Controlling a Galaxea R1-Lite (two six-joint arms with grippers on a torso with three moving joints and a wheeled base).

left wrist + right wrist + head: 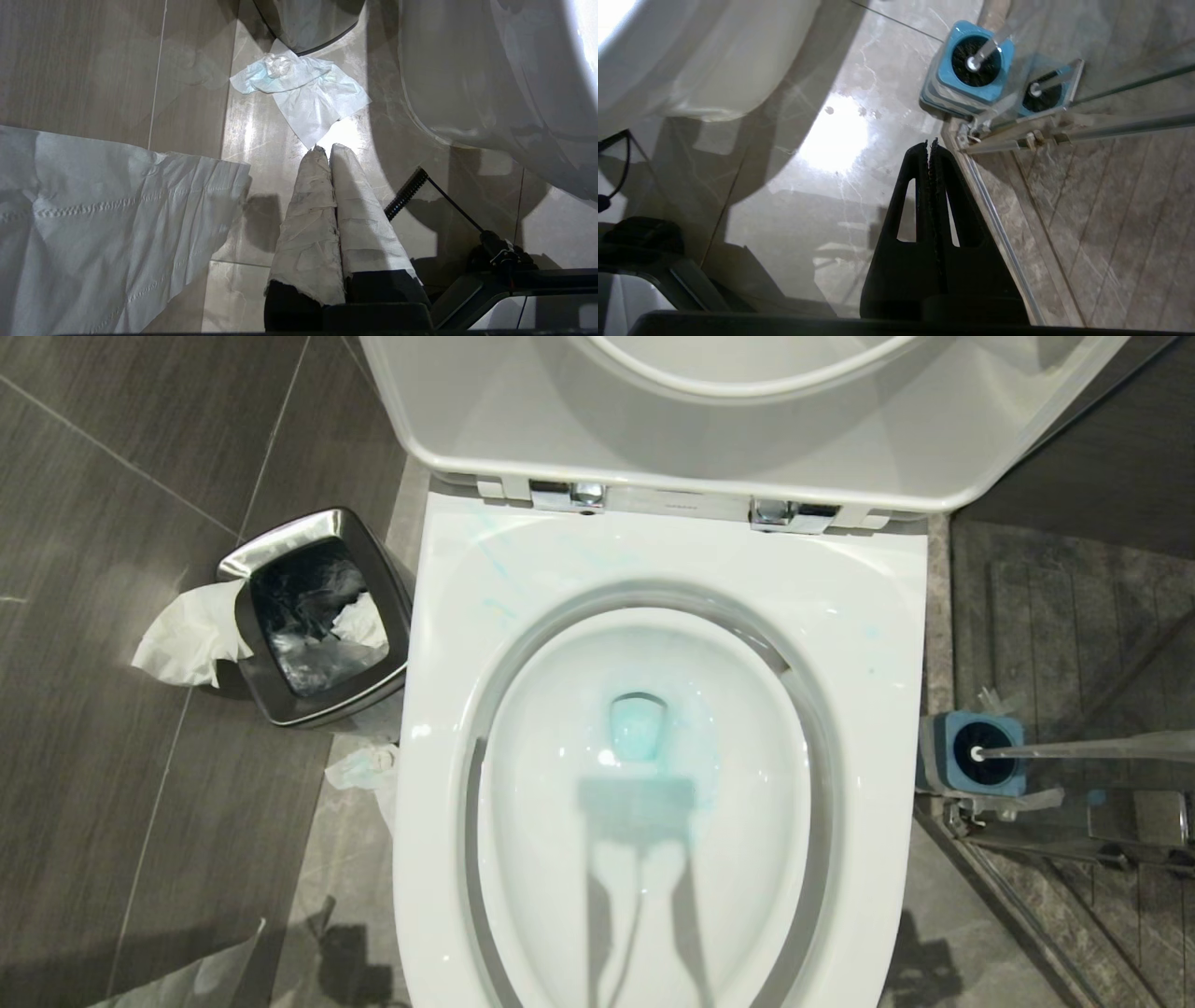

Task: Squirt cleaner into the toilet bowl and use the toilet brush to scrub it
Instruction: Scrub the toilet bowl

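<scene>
No legible brand or label anywhere; hinge plate at the back of the seat has marks too small to read. Nearest: left gripper [325, 148], tape-wrapped fingers, jaws pressed together w/ nothing between, hanging over the floor [196, 116] beside the toilet's outer wall. Left of it a big sheet of tissue [117, 210] raised above the tiles, and past the tips a crumpled tissue [303, 91] w/ a blue tinge, near the foot of the waste bin. Right gripper [928, 145], black, jaws also closed on nothing, over the floor on the toilet's other side, next to the metal track of a glass partition [1111, 88]. Beyond it the toilet brush [976, 60] stands in its square blue-grey holder [945, 81], black bristles down inside, slim handle sticking up & out; the holder sits at the corner where the track starts, reflected in the glass. Toilet bowl [644, 821] open, seat and lid [747, 429] up; the cleaner [638, 728] tints the water blue at the drain, w/ faint blue streaks on the rim's back-left part. Farther left, steel waste bin [313, 616] w/ a black liner, holds crumpled paper; one tissue hangs over its left edge.
</scene>
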